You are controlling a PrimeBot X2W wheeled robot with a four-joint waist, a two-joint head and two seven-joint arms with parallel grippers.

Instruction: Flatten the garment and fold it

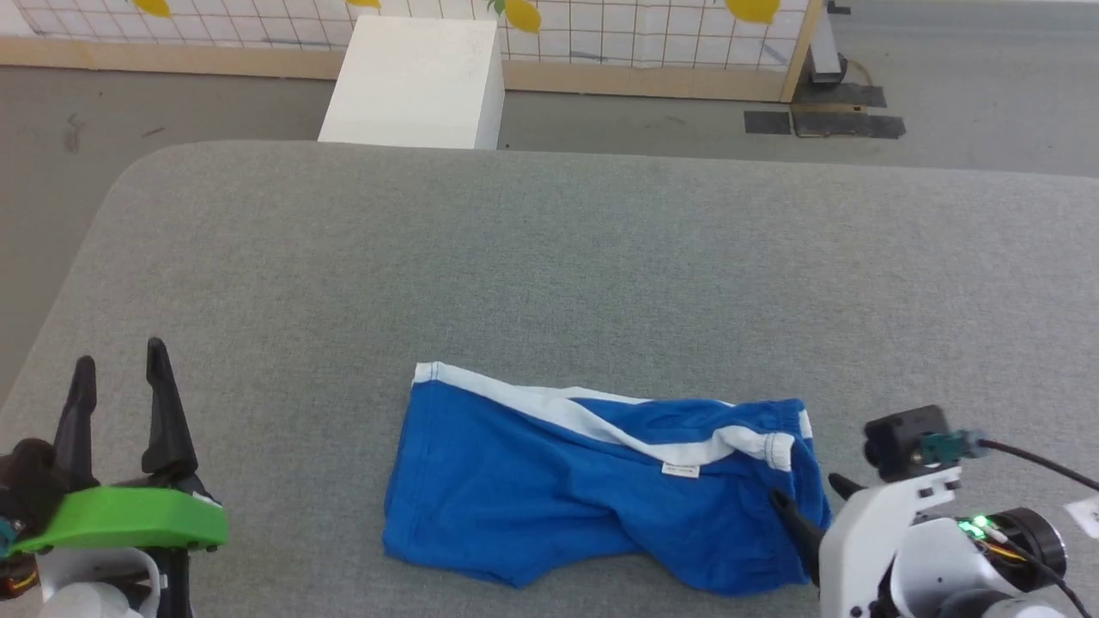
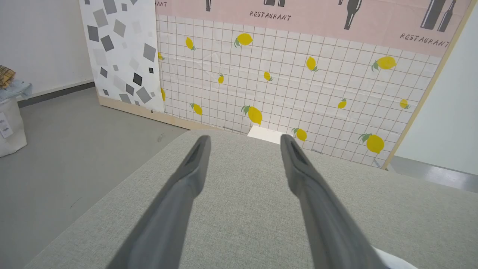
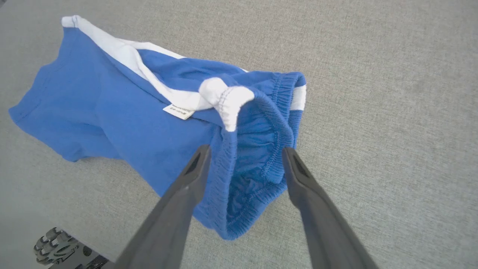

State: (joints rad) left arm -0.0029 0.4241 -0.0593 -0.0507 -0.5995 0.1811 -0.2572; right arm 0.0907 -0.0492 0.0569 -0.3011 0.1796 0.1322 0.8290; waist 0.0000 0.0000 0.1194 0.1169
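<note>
The garment [image 1: 549, 489], bright blue shorts with white side stripes, lies crumpled on the grey table [image 1: 549, 257] near its front edge. One leg points left, and the gathered waistband [image 3: 276, 112] is at the right, gaping open. A small white tag [image 3: 178, 111] shows near the middle. My right gripper [image 1: 807, 493] is open at the waistband end; in the right wrist view, the right gripper [image 3: 245, 150] has its fingers to either side of the waistband, just above it. My left gripper [image 1: 120, 365] stands open over bare table at the front left, well clear of the shorts, and the left gripper [image 2: 244, 140] holds nothing.
A white box [image 1: 416, 81] stands on the floor beyond the table's far edge, before a lemon-print tiled panel [image 2: 298, 86]. The table's rounded far-left corner [image 1: 146, 172] drops to grey floor. A white bag [image 2: 11, 123] sits far off on the floor.
</note>
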